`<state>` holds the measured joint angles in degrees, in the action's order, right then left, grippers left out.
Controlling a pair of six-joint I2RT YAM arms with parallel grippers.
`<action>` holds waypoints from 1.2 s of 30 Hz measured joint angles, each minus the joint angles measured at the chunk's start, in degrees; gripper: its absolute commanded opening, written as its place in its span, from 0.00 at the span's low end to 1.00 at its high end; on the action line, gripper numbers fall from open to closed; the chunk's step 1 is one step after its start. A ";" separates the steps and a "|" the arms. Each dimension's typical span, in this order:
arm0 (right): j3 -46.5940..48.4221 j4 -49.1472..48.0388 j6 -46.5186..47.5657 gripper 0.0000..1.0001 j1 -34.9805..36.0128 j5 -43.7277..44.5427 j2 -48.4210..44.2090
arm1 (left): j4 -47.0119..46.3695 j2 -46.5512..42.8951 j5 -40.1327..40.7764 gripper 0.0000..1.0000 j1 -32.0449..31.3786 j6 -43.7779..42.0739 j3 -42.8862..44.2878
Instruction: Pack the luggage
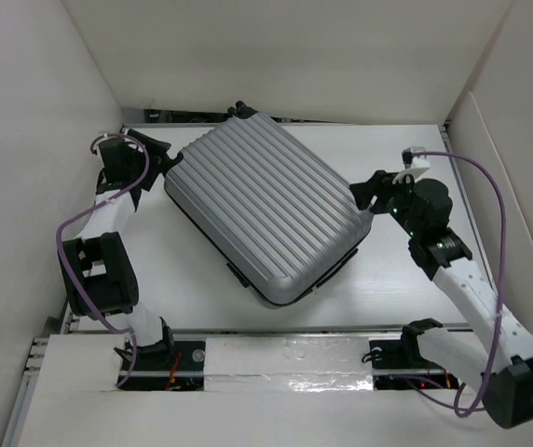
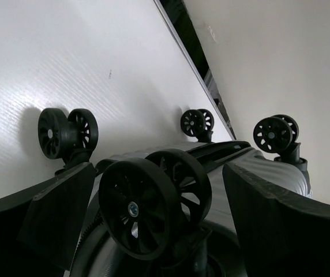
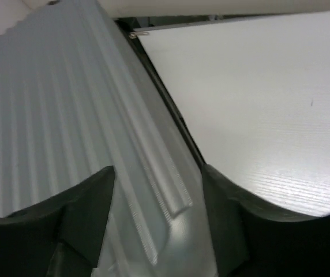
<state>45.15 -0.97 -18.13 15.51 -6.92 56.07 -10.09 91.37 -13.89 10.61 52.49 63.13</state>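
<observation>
In the middle of the counter [image 1: 192, 291] the suitcase [image 1: 266, 209] lies closed and askew. The left pincer [image 1: 162, 160] gapes around a wheel [image 2: 136, 208]. The right pincer [image 1: 364, 193] straddles the right corner, partly open, gripping nothing.

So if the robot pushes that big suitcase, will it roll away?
Probably not. The luggage lies flat on its shell, wheels pointing sideways, so it should slide, not roll. The ribbed shell looks stiff, not floppy, and smooth, so a grip might slip.
</observation>
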 measured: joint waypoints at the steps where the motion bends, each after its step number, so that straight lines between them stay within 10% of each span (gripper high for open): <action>1: -0.02 0.96 0.24 0.49 0.92 0.09 -2.16 | 0.28 0.04 0.15 0.95 0.02 -0.37 0.28; 4: -0.20 2.78 0.59 0.11 4.74 0.52 -8.24 | 1.53 0.09 0.96 0.96 0.13 -1.64 2.43; 8: -2.78 3.87 0.39 0.00 13.90 0.46 -14.60 | 2.49 -0.76 4.11 0.88 0.35 -3.82 6.05; 10: -4.76 5.38 0.20 0.00 19.37 0.52 -16.63 | 2.36 -4.02 6.05 0.65 0.59 -4.07 5.55; 12: -6.84 6.95 -0.09 0.00 25.09 1.29 -18.14 | 0.72 -10.14 7.93 0.19 0.39 -3.74 3.10; 15: -9.66 10.23 -1.20 0.00 33.29 3.72 -20.39 | -4.02 -24.76 11.26 0.00 -3.39 -4.24 -4.66; 21: -12.57 15.17 -5.27 0.00 45.97 10.12 -25.29 | -14.43 -53.29 10.75 0.00 -8.81 -2.99 -31.93; 36: -22.38 14.99 -14.47 0.38 54.16 25.18 -19.08 | -2.84 -70.16 -3.30 0.00 -16.96 -6.47 -60.00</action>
<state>22.76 14.02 -32.60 69.67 18.26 36.99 -12.93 21.21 -17.19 -6.35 46.02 3.14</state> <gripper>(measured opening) 0.340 0.003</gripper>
